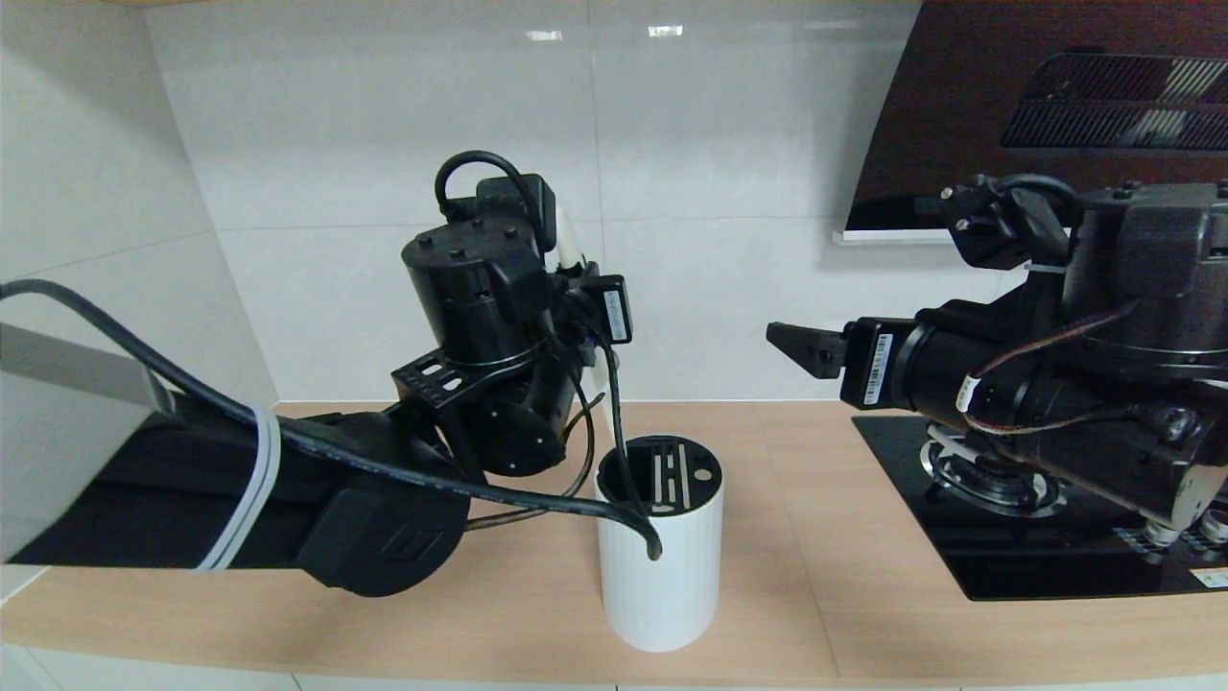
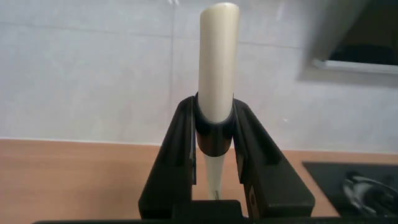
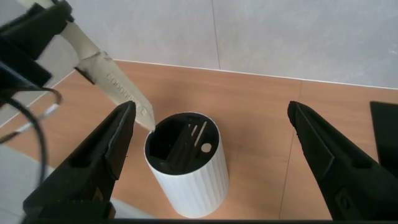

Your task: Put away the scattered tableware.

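1. Nearest to me, the white ribbed knife holder [image 1: 660,566] is standing upright on the wooden table [image 1: 825,576], close to the front edge. Its black slotted top is facing up.
2. Just above and behind it, my left claw [image 2: 214,121] is clenching the knife [image 3: 115,84] by its cream handle. The handle is sticking up past the fingers and the pale blade is slanting down toward the holder.
3. The blade tip is hanging at the rim of the holder's top, beside the large square opening. I cannot tell whether it is touching the rim.
4. Off to the right of the holder, my right claw [image 3: 210,112] is hovering above the table with its jaws spread wide, gripping nothing. In my right wrist view the holder is sitting between the two fingers, lower down and apart from both.
5. Farther right, a black cooktop [image 1: 1017,566] is lying flush in the table, with a round burner [image 1: 988,480] showing under my right arm.
6. At the back, a white tiled wall [image 1: 720,192] is rising from the table, and a dark range hood [image 1: 1055,115] is hanging above the cooktop.
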